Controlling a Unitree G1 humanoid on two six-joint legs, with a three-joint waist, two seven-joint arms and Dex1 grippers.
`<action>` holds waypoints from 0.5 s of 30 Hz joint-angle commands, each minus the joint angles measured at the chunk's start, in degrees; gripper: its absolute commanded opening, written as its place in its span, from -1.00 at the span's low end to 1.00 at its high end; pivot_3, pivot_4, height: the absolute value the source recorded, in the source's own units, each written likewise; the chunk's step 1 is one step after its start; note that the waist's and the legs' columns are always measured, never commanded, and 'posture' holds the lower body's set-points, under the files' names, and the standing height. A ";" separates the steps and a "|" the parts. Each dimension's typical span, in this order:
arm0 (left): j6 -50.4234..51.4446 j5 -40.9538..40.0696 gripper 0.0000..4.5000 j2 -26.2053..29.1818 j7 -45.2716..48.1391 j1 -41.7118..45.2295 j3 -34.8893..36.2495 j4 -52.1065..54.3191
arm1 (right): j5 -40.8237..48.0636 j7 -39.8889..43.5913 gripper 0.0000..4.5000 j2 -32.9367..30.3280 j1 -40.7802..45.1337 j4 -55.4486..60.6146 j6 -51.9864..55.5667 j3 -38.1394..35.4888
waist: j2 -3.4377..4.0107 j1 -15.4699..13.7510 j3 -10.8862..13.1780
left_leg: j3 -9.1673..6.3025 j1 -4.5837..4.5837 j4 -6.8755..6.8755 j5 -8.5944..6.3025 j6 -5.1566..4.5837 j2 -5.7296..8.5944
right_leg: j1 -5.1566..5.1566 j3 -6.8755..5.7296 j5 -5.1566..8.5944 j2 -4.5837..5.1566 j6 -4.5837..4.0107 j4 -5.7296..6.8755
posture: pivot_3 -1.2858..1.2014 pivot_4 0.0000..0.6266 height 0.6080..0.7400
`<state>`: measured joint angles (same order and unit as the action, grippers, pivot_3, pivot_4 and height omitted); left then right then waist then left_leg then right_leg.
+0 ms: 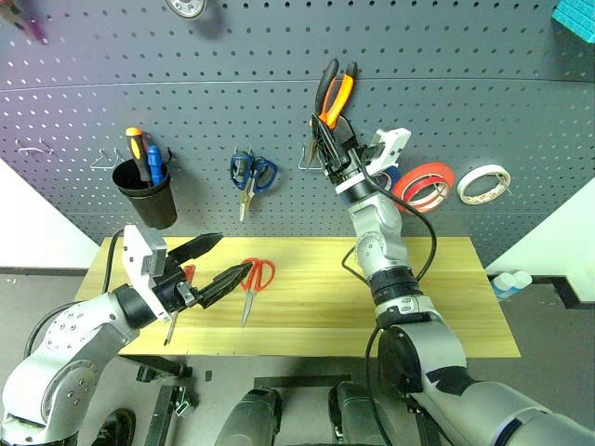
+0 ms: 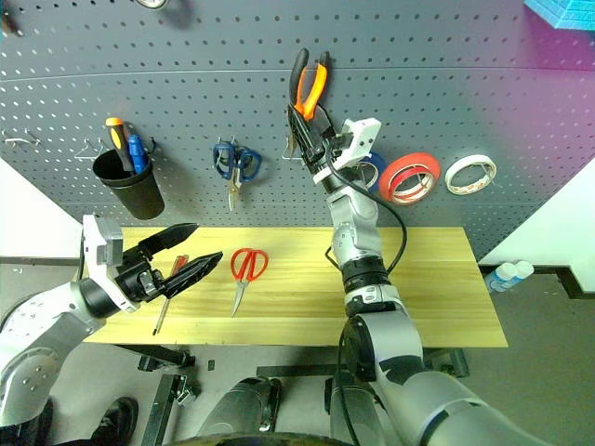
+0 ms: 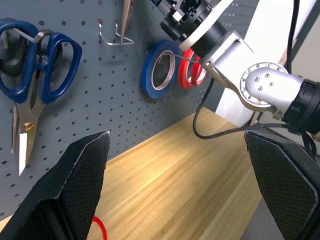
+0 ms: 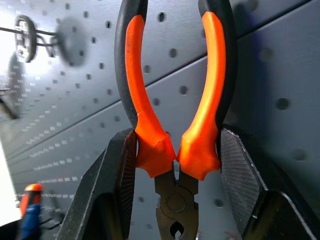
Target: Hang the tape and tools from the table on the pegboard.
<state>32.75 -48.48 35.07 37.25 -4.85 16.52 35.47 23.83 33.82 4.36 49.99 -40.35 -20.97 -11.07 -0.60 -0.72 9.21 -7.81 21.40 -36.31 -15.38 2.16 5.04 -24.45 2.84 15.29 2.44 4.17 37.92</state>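
Orange-handled pliers (image 1: 333, 93): 1, clamped in right hand (image 1: 332, 139) | left hand (image 1: 212, 262) apart | scissors: 2

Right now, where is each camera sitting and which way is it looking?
Left eye: on the head, looking down over both arms at table and pegboard.
Right eye: beside it, same scene.
Left wrist: on the left arm, between its open fingers, facing the board and blue scissors.
Right wrist: on the right arm, fingers clamping the pliers.
Shared: pliers show from head too.

Bright even light, purple-tinted corners
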 commanded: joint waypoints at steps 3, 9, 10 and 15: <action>2.72 -3.49 1.00 1.25 -3.11 1.57 0.76 3.57 | -0.37 -1.47 -0.09 0.98 3.38 -1.31 -4.51 -0.84 | 0.00 0.04 0.00 | 0.01 -0.02 -0.01 0.01 0.01 0.00 | 0.00 0.01 0.00 0.00 0.00 0.04 | 0.16 -0.61 1.00; 3.48 -4.74 1.00 1.88 -4.09 1.84 1.41 3.80 | -0.01 -2.48 -0.09 0.80 4.48 -2.91 -5.11 -1.56 | 0.00 0.00 0.00 | 0.00 -0.05 -0.03 0.05 0.07 0.00 | 0.00 0.02 0.00 -0.02 -0.01 0.12 | 0.16 -0.61 1.00; 3.44 -4.71 1.00 1.98 -4.06 1.70 1.39 3.81 | 0.32 -2.71 -0.09 0.80 4.96 -2.99 -4.92 -1.85 | 0.00 0.00 0.00 | 0.00 -0.05 -0.03 0.06 0.08 0.00 | 0.01 0.02 0.00 -0.02 -0.01 0.13 | 0.16 -0.61 1.00; 2.35 -3.97 1.00 1.57 -3.06 -0.08 1.72 3.42 | 0.71 -2.52 -0.09 0.69 5.74 -2.69 -4.77 -2.03 | 0.00 0.01 0.00 | 0.00 -0.06 -0.03 0.12 0.10 0.00 | 0.01 0.02 -0.03 -0.02 -0.06 0.16 | 0.16 -0.62 1.00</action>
<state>36.54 -52.24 36.31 33.66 -4.40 16.71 37.33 23.87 31.70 5.21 52.59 -45.02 -24.26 -12.28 -0.59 -0.70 9.22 -7.81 21.34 -36.34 -15.26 2.25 5.03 -24.44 2.85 15.26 2.42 4.11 38.08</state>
